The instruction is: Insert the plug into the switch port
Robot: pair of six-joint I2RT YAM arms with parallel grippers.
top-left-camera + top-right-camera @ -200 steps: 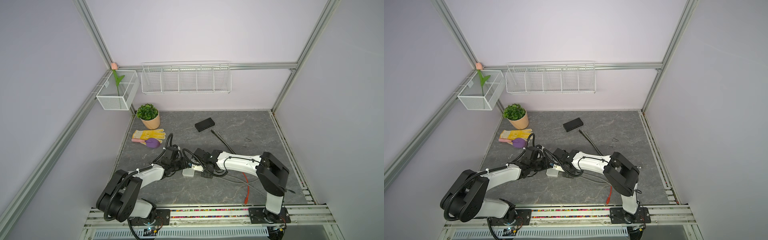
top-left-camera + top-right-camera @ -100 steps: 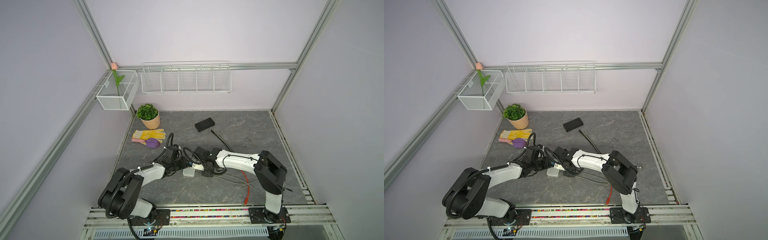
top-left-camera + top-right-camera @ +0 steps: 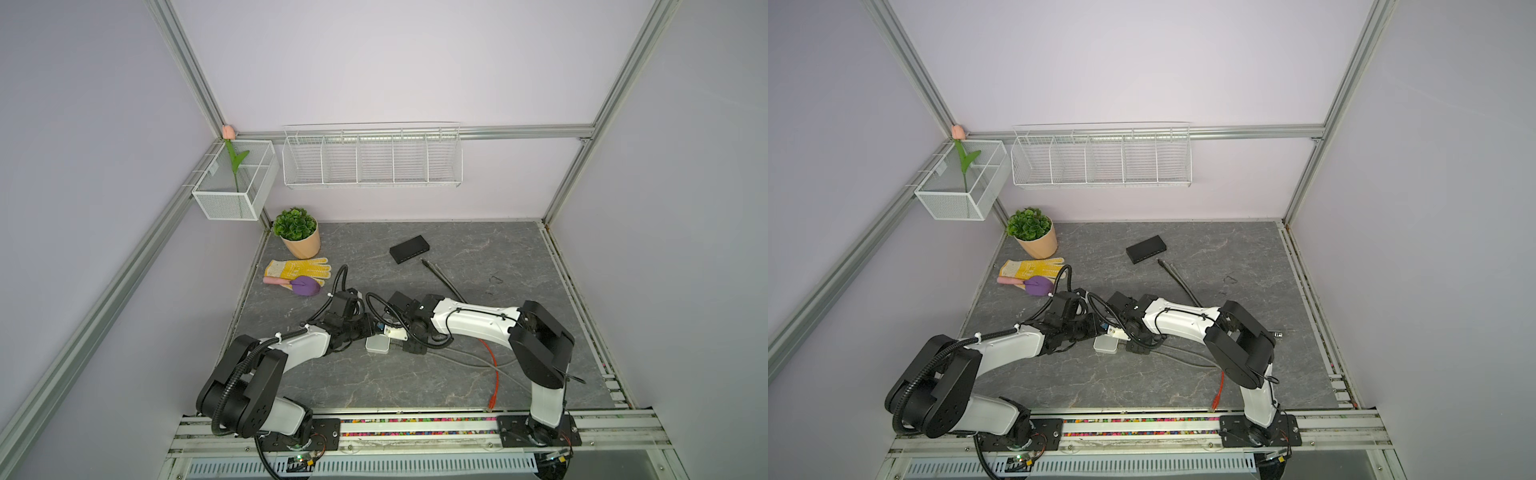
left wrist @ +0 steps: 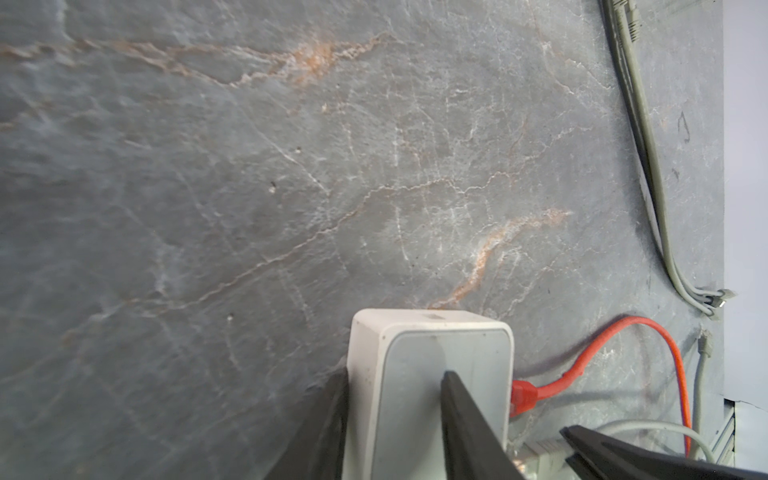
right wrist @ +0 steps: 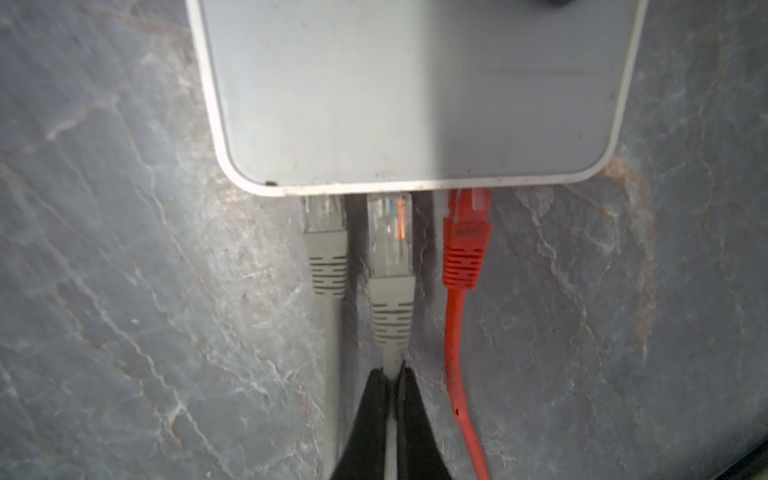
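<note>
seated grey plug [image 5: 326, 253], red plug [image 5: 464, 249], crowding switch [image 5: 415, 83]

My left arm [image 3: 301, 345] and right arm [image 3: 473, 322] wore smooth white shells, joined by chunky black elbow housings [image 3: 540, 345]. A ribbed black hose [image 3: 232, 380] ran along the left one, tied down with white zip ties [image 3: 277, 336]; a thin black wire [image 3: 486, 311] crossed the right. Each arm was mounted on a black base plate [image 3: 536, 430]. The fingers [image 5: 365, 428] of my right gripper [image 5: 390, 370] were matt black, tapering wedges.
</note>
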